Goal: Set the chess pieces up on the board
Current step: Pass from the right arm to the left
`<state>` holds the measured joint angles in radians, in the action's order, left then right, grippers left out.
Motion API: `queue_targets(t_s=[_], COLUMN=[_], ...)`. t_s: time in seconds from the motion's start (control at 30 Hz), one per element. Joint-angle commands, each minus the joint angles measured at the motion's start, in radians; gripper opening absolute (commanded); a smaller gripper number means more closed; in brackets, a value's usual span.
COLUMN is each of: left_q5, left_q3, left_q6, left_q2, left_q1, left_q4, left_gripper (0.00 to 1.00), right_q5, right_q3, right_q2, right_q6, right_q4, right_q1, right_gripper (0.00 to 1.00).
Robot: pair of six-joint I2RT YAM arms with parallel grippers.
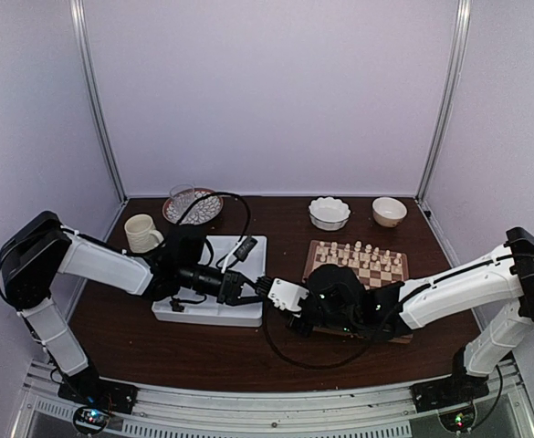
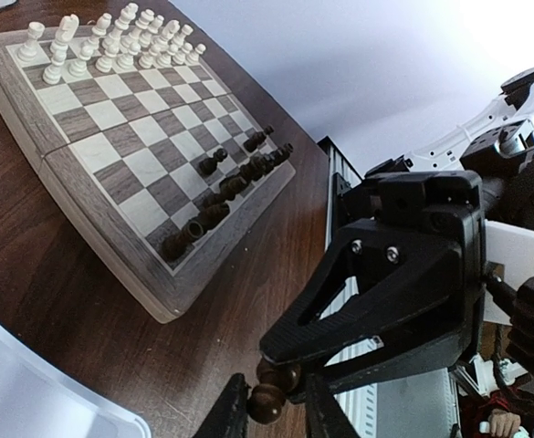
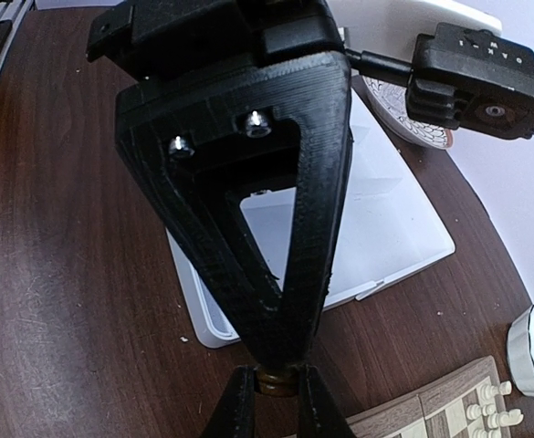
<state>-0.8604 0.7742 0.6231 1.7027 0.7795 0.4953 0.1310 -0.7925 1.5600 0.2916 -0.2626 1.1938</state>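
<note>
- Chess pieces (image 2: 235,182): dark ones gathered along one edge of the board (image 2: 111,119), opposite to the pale chessmen (image 2: 111,41) standing in two rows; upright or fallen, hard to tell
- One more dark piece (image 2: 268,392) in the air above the worktop (image 2: 47,301), between the white tray (image 3: 385,228) and the board
- Right hand (image 3: 276,406): nearly closed, pinching this piece
- Left hand (image 2: 280,422): narrow gap, fingers on both sides of the same piece; firm grip or not, cannot tell
- Step in hand, by judgement: passing the piece from one hand to the other
- Next, probably: confirm one firm grip before loosening the other, then carry to a free square on the dark side and set down upright, without knocking the neighbours
</note>
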Motion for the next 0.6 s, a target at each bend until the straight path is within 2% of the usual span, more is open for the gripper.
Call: queue_targets(t_s=[0.0,0.07,0.17,0.27,0.57], left_q5=[-0.031,-0.032,-0.030,-0.029,-0.041], left_q3=[0.028,0.029,0.031,0.034,0.040], left_q6=[-0.017,-0.017,-0.021,-0.023,-0.025], left_q2=[0.011,0.012,0.015,0.014,0.022], left_q1=[0.004,0.004,0.004,0.004,0.004], left_q4=[0.013,0.010,0.004,-0.002,-0.008], left_gripper=[0.20,0.20,0.28,0.29,0.13], right_q5=[0.032,0.037,0.045,0.047,0.052], right_q3=[-0.019,-0.018,-0.020,-0.021,-0.020], right_q2=[0.005,0.005,0.009,0.009,0.012], right_q6=[-0.004,-0.006,-0.005,-0.007,-0.007], right_q4=[-0.018,-0.020,-0.020,-0.019,-0.021], right_q1=[0.006,0.006,0.006,0.006,0.007], right_gripper=[0.09,0.09,0.09,0.09,0.11])
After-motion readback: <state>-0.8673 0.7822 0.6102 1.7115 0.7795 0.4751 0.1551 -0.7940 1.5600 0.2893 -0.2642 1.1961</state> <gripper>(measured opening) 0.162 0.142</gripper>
